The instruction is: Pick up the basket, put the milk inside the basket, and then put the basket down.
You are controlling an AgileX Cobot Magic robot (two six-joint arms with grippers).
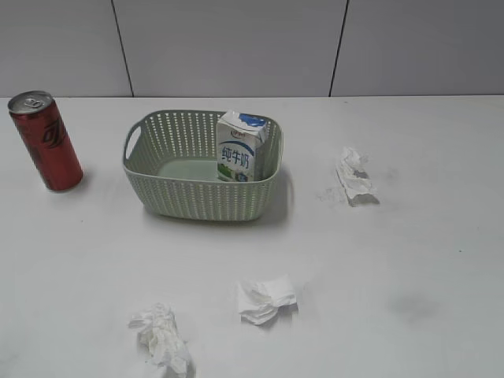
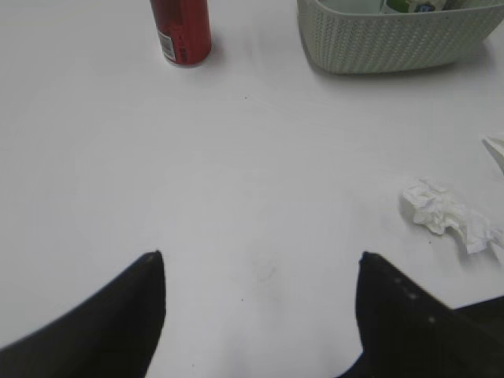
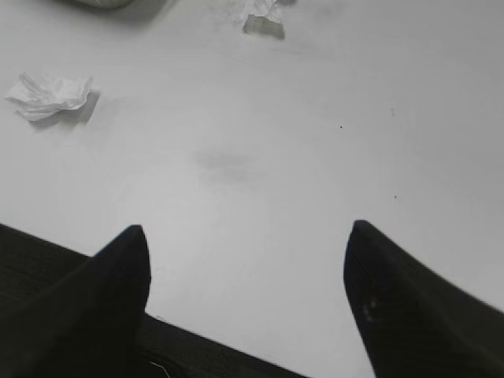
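judging from how things lie, little is left to go wrong: the left gripper [image 2: 260, 260] and right gripper [image 3: 246, 228] are both seen spread apart over bare table [image 1: 409, 260] near the front, holding nothing. farther back, the milk [image 1: 239, 146] is stood inside the basket [image 1: 202, 164] (right end), and could be toppled by a careless nudge. neither arm is shown in the exterior view; the basket floor is partly hidden.

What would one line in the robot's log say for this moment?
milk: upright inside basket | basket: resting on table | left gripper: open, empty | right gripper: open, empty
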